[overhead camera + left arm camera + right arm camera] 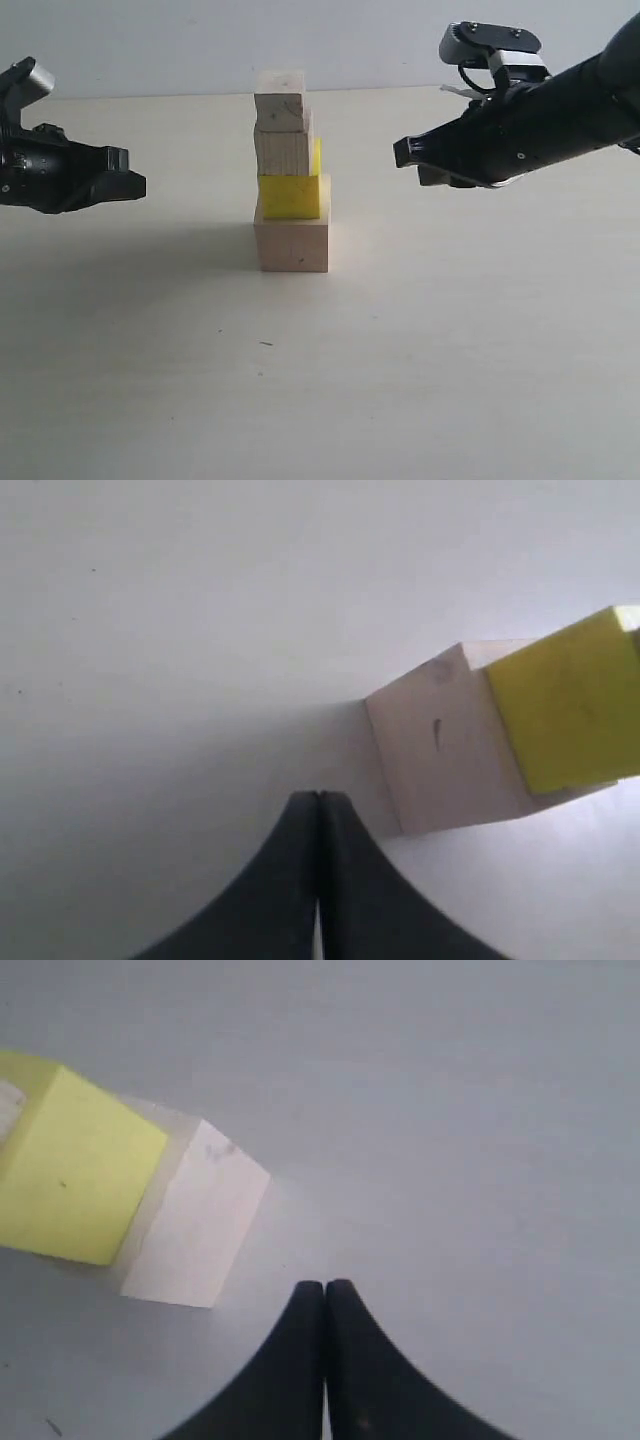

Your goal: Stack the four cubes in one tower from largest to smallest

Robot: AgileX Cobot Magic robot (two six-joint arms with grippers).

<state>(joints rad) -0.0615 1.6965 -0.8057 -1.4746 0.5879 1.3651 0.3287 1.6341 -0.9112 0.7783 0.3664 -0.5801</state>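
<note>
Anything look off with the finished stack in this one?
Slightly. The tower stands, but unevenly: the medium wood cube and small wood cube sit shifted toward the exterior view's left on the yellow cube, leaving a yellow strip exposed on the right. Nothing fallen or damaged.

The tower stands upright, all four cubes stacked. At the bottom sits the large cube, pale bare wood with a small dark mark on its front. The yellow cube rests on it, bright and slightly narrower. Above comes the medium cube, pale wood, set toward the left of the exterior view (a sliver of yellow shows at its right). The small cube tops the column, slightly turned.
</note>
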